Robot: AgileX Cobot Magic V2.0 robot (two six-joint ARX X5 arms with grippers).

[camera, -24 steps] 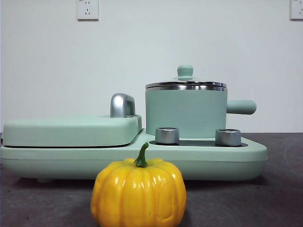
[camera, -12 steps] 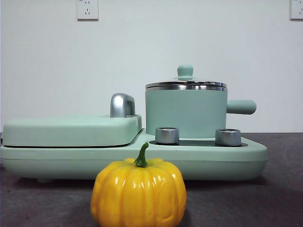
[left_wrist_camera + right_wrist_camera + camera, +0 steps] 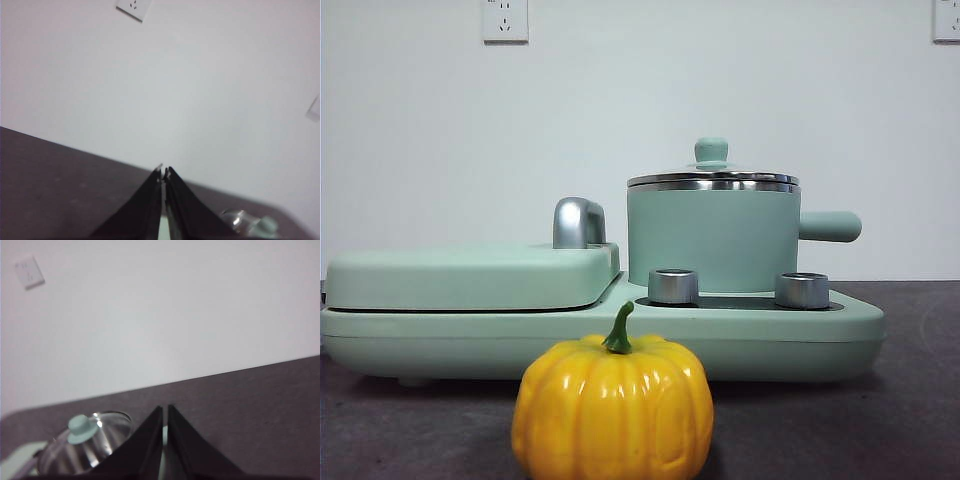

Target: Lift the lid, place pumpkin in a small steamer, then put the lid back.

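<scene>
Both pincers were closed and empty, tips nearly touching. From the front, neither arm showed: the lid (image 3: pixel 712 176) sat squarely on the steamer (image 3: pixel 712 238), which stood on the right side of the wide mint base (image 3: pixel 840 335) behind two silver knobs (image 3: pixel 673 286), handle pointing right. A flat griddle cover (image 3: pixel 470 276) lay on the base's left side. The pumpkin (image 3: pixel 612 408) rested on the dark worktop (image 3: pixel 900 420) in front of the base, near the camera, stem up. In the left wrist view, the left pincer (image 3: pixel 164 172) hung above the worktop facing the wall, with only a blurred steel and mint shape near one corner, too unclear to name. In the right wrist view, the right pincer (image 3: pixel 165 410) hovered near the lid (image 3: pixel 87 440), whose mint knob (image 3: pixel 82 428) and glass dome were plainly visible just beside the jaws. Nothing of the task appeared done: lifting the lid was the step in hand. The right pincer looked best placed; it would need to spread its jaws, descend over the knob, and close on it before raising.
</scene>
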